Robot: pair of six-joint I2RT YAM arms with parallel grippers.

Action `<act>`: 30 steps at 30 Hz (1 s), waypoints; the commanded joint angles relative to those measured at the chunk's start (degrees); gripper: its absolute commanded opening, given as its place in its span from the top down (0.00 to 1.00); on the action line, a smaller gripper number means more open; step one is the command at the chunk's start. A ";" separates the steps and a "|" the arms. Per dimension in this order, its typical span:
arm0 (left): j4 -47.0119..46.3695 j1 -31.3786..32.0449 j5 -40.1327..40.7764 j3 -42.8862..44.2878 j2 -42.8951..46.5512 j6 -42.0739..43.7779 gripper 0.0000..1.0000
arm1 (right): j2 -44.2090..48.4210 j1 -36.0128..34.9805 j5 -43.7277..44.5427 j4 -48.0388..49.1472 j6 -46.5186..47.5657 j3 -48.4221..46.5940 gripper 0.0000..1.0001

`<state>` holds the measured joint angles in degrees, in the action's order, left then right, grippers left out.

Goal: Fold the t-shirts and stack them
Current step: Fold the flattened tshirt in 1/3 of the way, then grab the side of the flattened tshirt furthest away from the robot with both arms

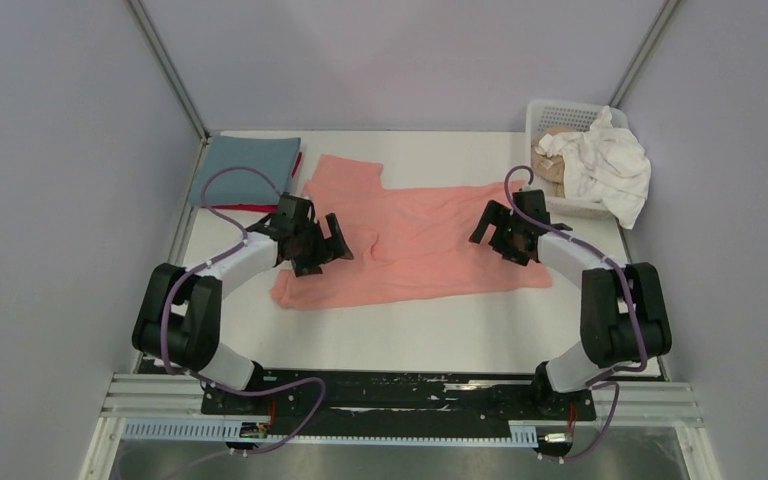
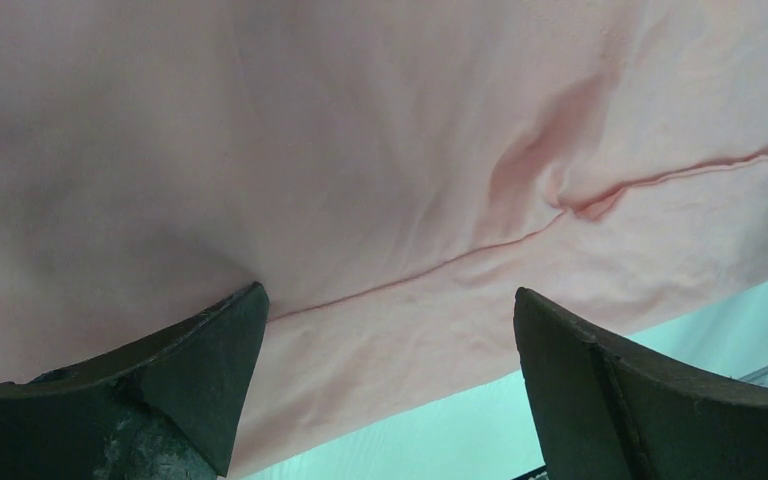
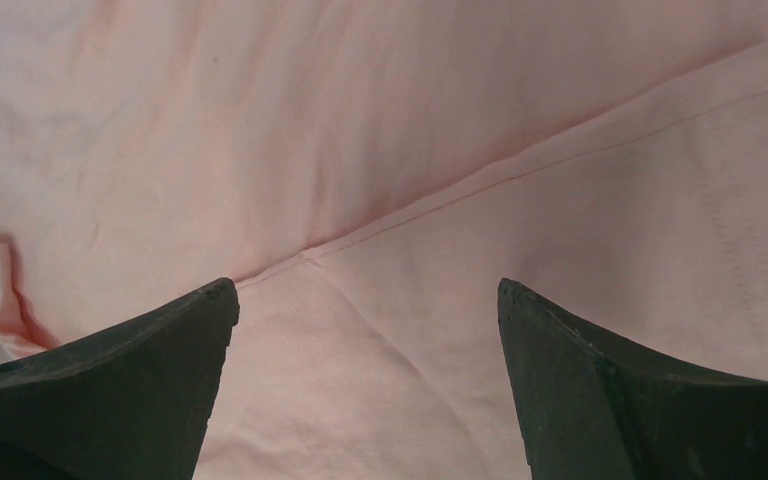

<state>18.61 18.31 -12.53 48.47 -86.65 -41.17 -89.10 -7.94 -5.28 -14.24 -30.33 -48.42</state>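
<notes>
A salmon pink t-shirt [image 1: 410,245] lies spread on the table's middle, one sleeve pointing to the back left. My left gripper [image 1: 332,243] is open just above its left part; the left wrist view shows pink cloth [image 2: 360,180] and a hem seam between the spread fingers [image 2: 190,370]. My right gripper [image 1: 490,230] is open above the shirt's right part; the right wrist view shows pink cloth [image 3: 380,200] between the fingers [image 3: 140,380]. A folded grey-blue shirt [image 1: 245,170] lies on a red one [image 1: 250,207] at the back left. White [image 1: 610,165] and tan [image 1: 552,165] shirts fill the basket.
A white lattice basket [image 1: 558,112] stands at the back right corner, the white shirt hanging over its right side. The white table top [image 1: 410,335] shows bare in front of the pink shirt. Grey walls close in both sides.
</notes>
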 commanded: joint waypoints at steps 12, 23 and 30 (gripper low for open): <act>-2.21 2.45 0.99 -18.88 10.20 -8.55 0.00 | 16.65 -0.32 5.20 -11.18 -10.88 18.88 0.00; 4.12 8.30 5.73 -31.97 31.78 -17.57 0.00 | 41.48 -1.58 -0.61 -23.32 -19.53 30.34 0.00; 7.60 9.98 5.69 -35.35 43.90 -20.75 0.00 | 52.31 -2.15 0.75 -30.16 -21.50 30.15 0.00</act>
<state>16.38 27.33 -8.36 16.43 -46.76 -59.37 -40.71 -9.65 -4.89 -34.48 -49.23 -19.16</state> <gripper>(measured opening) 1.000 0.998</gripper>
